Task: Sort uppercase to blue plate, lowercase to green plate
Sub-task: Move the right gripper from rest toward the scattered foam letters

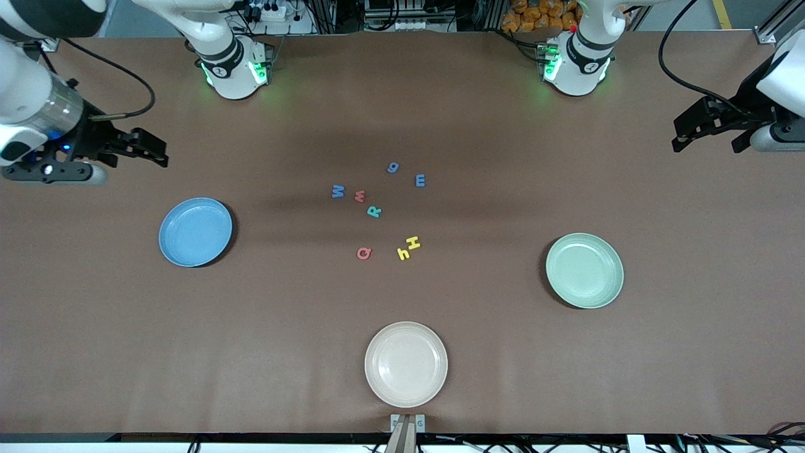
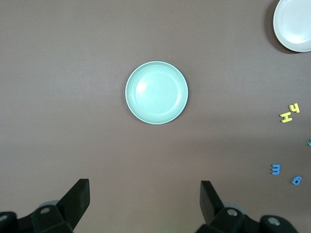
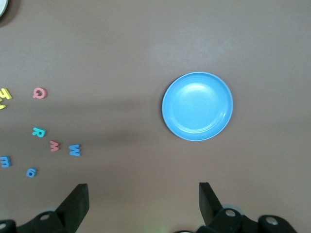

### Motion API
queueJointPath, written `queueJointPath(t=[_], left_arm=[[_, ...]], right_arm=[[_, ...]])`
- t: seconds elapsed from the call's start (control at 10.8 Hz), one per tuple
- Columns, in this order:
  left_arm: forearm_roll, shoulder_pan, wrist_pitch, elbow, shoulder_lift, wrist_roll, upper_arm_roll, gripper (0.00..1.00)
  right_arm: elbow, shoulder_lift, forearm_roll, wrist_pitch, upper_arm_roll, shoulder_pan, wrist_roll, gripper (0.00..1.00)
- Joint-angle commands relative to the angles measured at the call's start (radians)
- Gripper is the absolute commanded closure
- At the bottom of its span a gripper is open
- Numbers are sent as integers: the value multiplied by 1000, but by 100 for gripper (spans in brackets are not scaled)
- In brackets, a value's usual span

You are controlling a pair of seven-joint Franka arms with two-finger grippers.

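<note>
The foam letters lie scattered mid-table. Uppercase: blue W (image 1: 338, 191), teal R (image 1: 374, 211), red Q (image 1: 363, 253), yellow H (image 1: 413, 243). Lowercase: red m (image 1: 360, 196), blue g (image 1: 393, 167), blue m (image 1: 421, 180), and yellow h (image 1: 403, 253) touching the H. The blue plate (image 1: 195, 231) sits toward the right arm's end and holds nothing. The green plate (image 1: 585, 270) sits toward the left arm's end, also bare. My right gripper (image 1: 160, 153) hangs open over bare table by the blue plate (image 3: 197, 106). My left gripper (image 1: 679, 135) hangs open over bare table by the green plate (image 2: 156, 92).
A beige plate (image 1: 406, 363) lies near the table's front edge, nearer the camera than the letters. The two arm bases stand along the table's back edge.
</note>
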Motion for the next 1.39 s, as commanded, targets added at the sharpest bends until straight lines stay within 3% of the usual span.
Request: queueJointPath(t=[0.0,0.65,1.3], left_arm=[[-18,6,-15,-11,-15,-16,-5,0],[-16,-6,-18,-24,4,-42,-34,0],[-10,-4,-35,-41,11,-77,-87,0]], right_arm=[[-39,-19,41,45,67,-6,103,0],[-151,27,56,309,311,-4,517,0],[-139,289,20,594,333,184,890,0]])
